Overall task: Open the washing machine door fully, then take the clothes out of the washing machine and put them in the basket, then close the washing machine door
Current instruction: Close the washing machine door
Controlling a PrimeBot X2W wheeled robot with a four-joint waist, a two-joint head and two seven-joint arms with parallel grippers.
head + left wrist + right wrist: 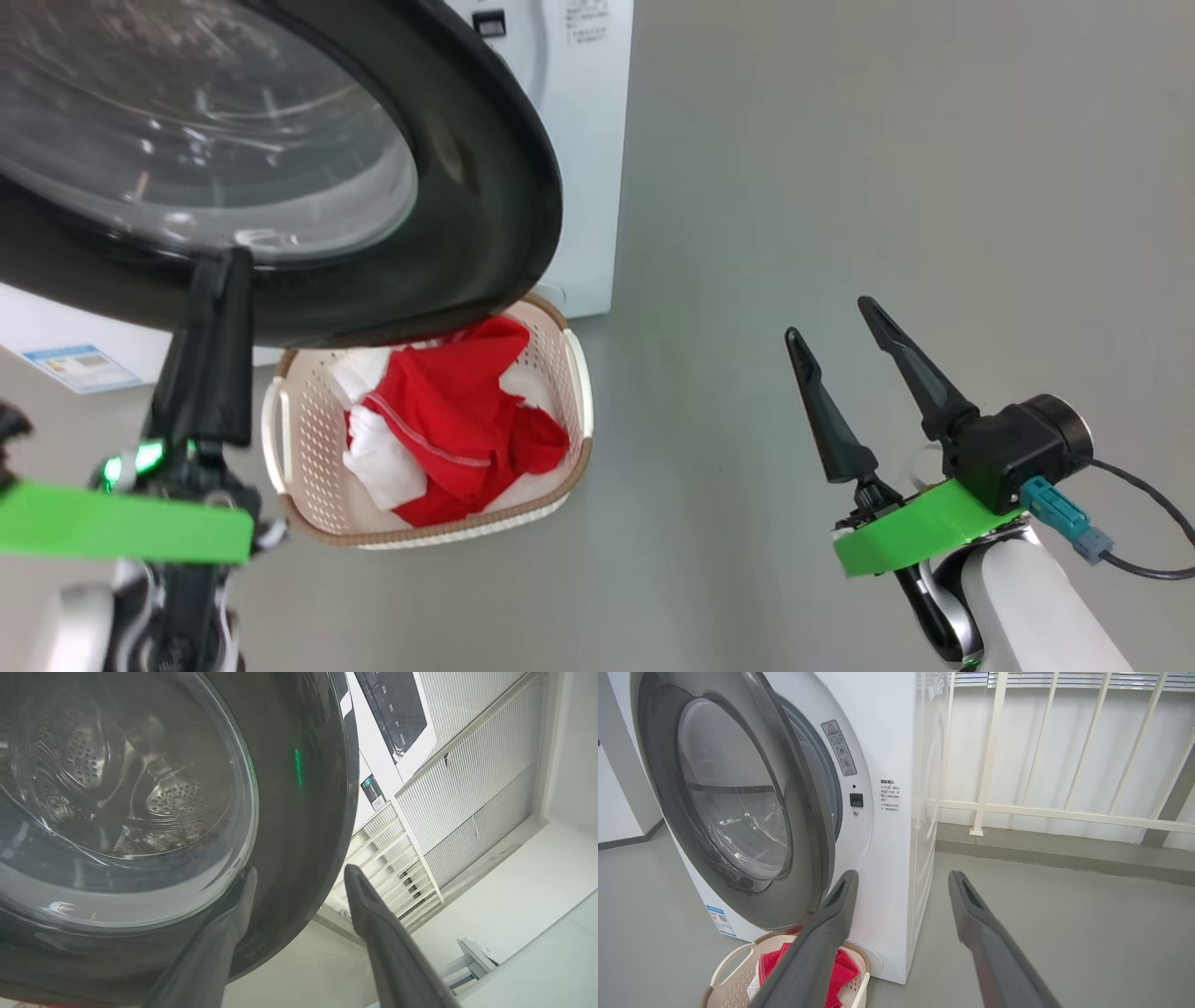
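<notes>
The clothes [448, 401] lie in the basket [313, 439], which sits on the grey floor [840, 187] in front of the washing machine [887, 742]. So I think the step now is to shut the washing machine door [485, 187]. The door is part way open and its black rim hangs over the back of the basket.

The left tool [301, 872] is open and holds nothing. Its 2 fingers are spread by the low edge of the rim. 1 finger is right by the rim, but I cannot tell if it touches. The right tool [831, 319] is open and empty too, well away over the floor.

To do it well, I would push with the flat side of a finger on the black rim, not on the glass. Push on the side far from the hinge, slow and steady, until the catch clicks. Check that no red cloth hangs in the way. The basket is low, so the door should pass over it.

Writing:
- A blue and white sticker [720, 918] is low on the front.
- A grey warning label [839, 746] has a red triangle.
- A few lines of small black print [889, 795] are beside the latch.
- All of it is too small to read, and I see no brand name.
</notes>
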